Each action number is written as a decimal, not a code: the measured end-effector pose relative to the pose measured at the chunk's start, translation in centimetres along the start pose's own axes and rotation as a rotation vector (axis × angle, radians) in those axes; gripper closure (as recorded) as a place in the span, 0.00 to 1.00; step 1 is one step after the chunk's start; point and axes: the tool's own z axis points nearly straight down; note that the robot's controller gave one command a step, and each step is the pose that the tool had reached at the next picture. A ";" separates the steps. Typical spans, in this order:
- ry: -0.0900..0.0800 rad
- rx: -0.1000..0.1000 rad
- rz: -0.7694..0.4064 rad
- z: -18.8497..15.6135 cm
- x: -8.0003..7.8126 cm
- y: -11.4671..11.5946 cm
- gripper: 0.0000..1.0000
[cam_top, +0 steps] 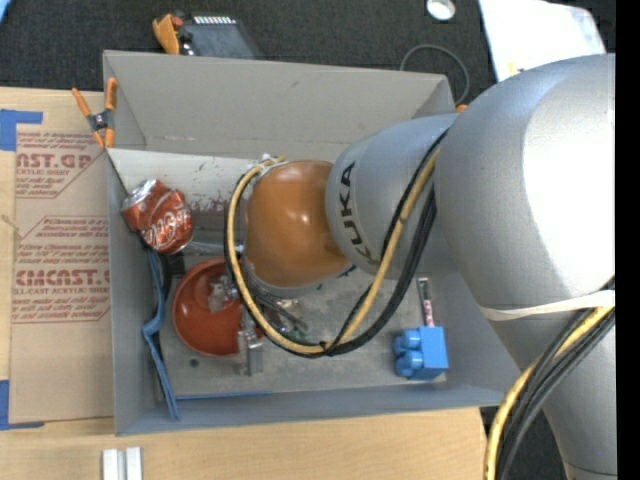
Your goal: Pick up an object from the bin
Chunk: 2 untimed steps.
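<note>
Nearest us, along the bin's (300,408) front wall, a blue toy brick (421,353) sits at the right with a thin pinkish stick (427,306) just behind it. A long blue plastic piece (158,353) runs near to far along the left wall. A little farther in, here's the action: the hand (247,343) is down low at the bin floor, tucked under the arm's orange wrist cover (290,223). It is right against the right edge of a red round bowl-like thing (203,313) in the near-left part of the bin. Is the hand wide or narrow? Cannot tell, as the wrist and its cables mask it, and nothing shows clamped in it. So by my reading this is the reach-and-settle step, with the grasp itself not yet made. The next move calls for getting onto the bowl's rim, closing firmly and then lifting straight up, clear of that blue piece just off its left side. The bowl looks to sit mouth up, perhaps tipped a touch. Being round, it has no real long axis, so any rim approach should do. Farther back, a crushed red drinks can (157,216) lies in the far-left corner, apart from the hand.
</note>
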 end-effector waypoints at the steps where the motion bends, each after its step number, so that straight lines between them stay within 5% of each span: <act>1: 0.014 0.004 -0.423 0.2 -3.9 2.4 1.00; 2: 0.021 0.009 -0.615 0.2 -4.7 2.6 1.00</act>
